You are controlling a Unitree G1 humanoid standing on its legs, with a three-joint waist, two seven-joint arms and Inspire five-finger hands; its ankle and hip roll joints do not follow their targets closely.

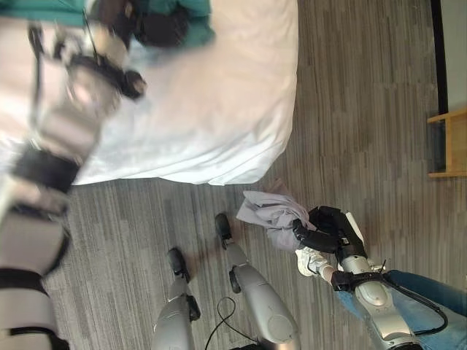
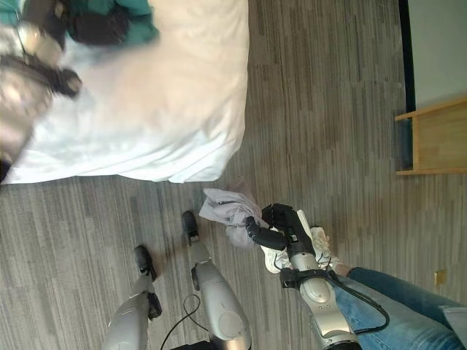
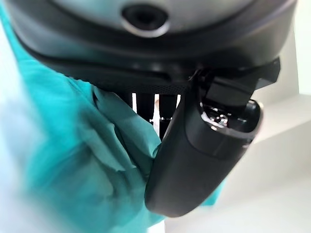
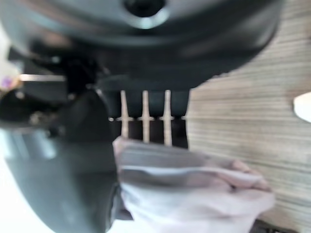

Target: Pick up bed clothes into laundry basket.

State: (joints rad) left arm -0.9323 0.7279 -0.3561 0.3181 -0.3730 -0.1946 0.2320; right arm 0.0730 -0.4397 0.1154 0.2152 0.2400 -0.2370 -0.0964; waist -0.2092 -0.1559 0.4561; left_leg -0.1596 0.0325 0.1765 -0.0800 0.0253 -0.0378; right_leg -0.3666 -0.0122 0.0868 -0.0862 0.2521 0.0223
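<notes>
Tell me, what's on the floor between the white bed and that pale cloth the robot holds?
Nothing: between the white bed and the pale cloth in the right hand, the head views show bare floor.

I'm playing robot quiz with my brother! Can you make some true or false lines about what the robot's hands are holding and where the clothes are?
1. The right hand grips a pale grey cloth. True.
2. The grey cloth lies flat on the bed. False: it hangs from the right hand above the wooden floor.
3. The left hand is at a teal cloth on the white bed. True.
4. A laundry basket stands beside the bed. False: no basket is in sight.
5. A person in blue jeans is near the right arm. True.
</notes>
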